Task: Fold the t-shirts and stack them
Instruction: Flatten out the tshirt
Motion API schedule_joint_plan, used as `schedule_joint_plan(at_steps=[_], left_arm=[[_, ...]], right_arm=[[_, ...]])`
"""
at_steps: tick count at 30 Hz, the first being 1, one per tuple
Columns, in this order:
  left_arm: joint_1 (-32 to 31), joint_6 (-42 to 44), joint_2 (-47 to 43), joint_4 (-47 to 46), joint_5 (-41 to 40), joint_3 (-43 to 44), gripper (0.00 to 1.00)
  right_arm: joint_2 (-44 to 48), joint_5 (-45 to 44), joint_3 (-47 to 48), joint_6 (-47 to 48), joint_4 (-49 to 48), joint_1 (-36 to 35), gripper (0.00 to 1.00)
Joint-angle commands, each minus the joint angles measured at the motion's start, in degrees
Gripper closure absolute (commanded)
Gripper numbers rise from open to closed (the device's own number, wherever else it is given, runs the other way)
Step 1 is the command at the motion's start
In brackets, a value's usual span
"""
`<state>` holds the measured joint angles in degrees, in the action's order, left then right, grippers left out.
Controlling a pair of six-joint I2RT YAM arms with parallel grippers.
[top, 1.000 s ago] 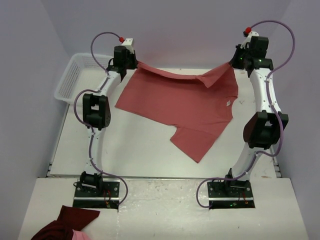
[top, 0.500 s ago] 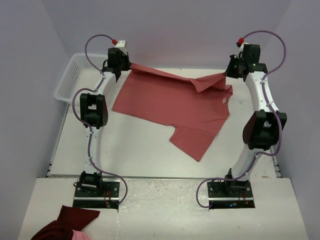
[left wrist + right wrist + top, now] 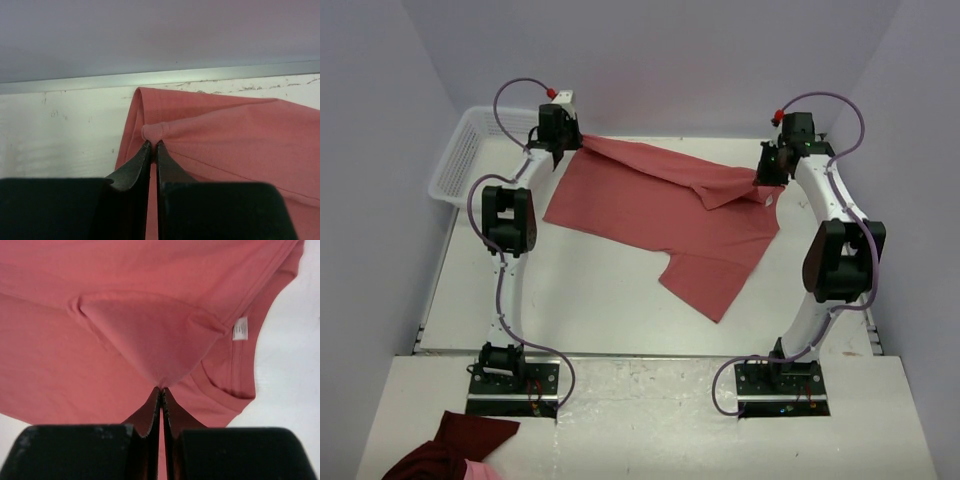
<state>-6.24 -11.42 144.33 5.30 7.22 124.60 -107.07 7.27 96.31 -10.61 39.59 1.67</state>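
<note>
White worktop is seen beneath two arms. One white basket is set at its far left corner, and one dark maroon bundle is heaped near the left arm's base. One salmon-red t-shirt is spread across the middle of the worktop. Its far left corner is pinched in the closed left hand. A raised fold beside the collar is clamped in the closed right hand, with one white neck label seen close by.

t-shirt label print unreadable; maroon bundle cut off below
</note>
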Motion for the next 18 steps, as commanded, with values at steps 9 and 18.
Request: schedule_joint_plan(at_steps=[9,18], left_arm=[[0.4,-3.2,-3.1,-1.0,0.6,-3.0,0.99],[-0.7,-6.9,-19.5,-0.4,3.6,-11.4,1.0]], right_arm=[[5.0,-5.4,-4.2,-2.5,1.2,-1.1,1.0],[14.8,-6.1,7.9,-1.2,2.0,-6.5,1.0]])
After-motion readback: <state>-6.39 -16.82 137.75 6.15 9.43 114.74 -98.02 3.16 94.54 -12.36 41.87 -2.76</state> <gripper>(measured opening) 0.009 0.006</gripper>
